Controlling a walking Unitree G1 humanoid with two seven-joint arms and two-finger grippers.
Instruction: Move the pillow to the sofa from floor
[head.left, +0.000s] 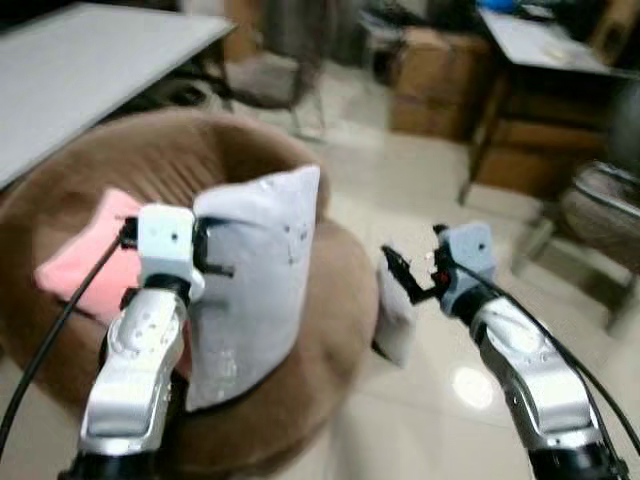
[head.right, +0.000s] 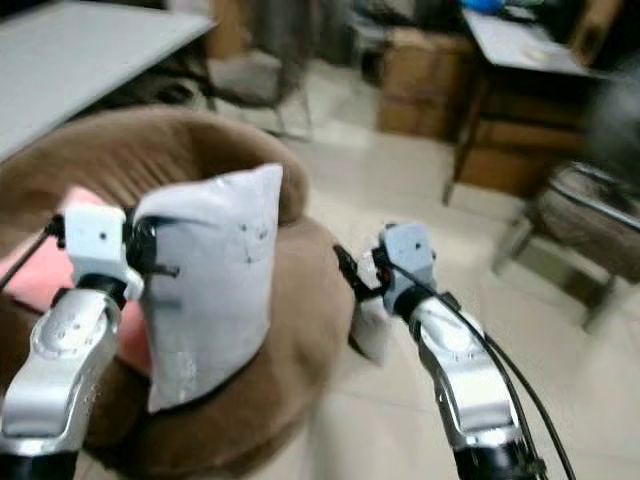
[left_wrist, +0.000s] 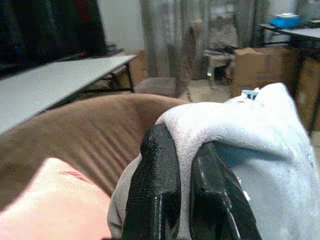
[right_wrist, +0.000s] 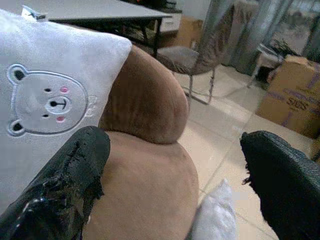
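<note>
The pillow (head.left: 255, 280), a pale grey plush cushion, hangs upright over the seat of the round brown sofa (head.left: 330, 300), pinched at its upper edge by the left gripper (left_wrist: 182, 195), whose two black fingers are closed tight with a fold of fabric bunched between them. It looks light and very soft: the cover creases around the fingers and the body sags below the grip, so a hold on a corner or seam edge seems enough, though the plush may slip if the pinch is shallow. An embroidered bear face (right_wrist: 47, 107) with pink cheeks sits on the side toward the right gripper (right_wrist: 175, 175), and a small sewn-in tag (right_wrist: 34, 12) sticks out at a top corner; its printing is too small to read. A pink cushion (head.left: 95, 260) lies on the sofa behind the left arm. The right gripper hovers beside the sofa with its fingers spread wide and nothing between them. Below it a second white pillow (head.left: 395, 310) leans on the floor against the sofa's side. Further off stand cardboard boxes (head.left: 430, 85), one with purple lettering too blurred to make out, and a white table (head.left: 90, 70).
</note>
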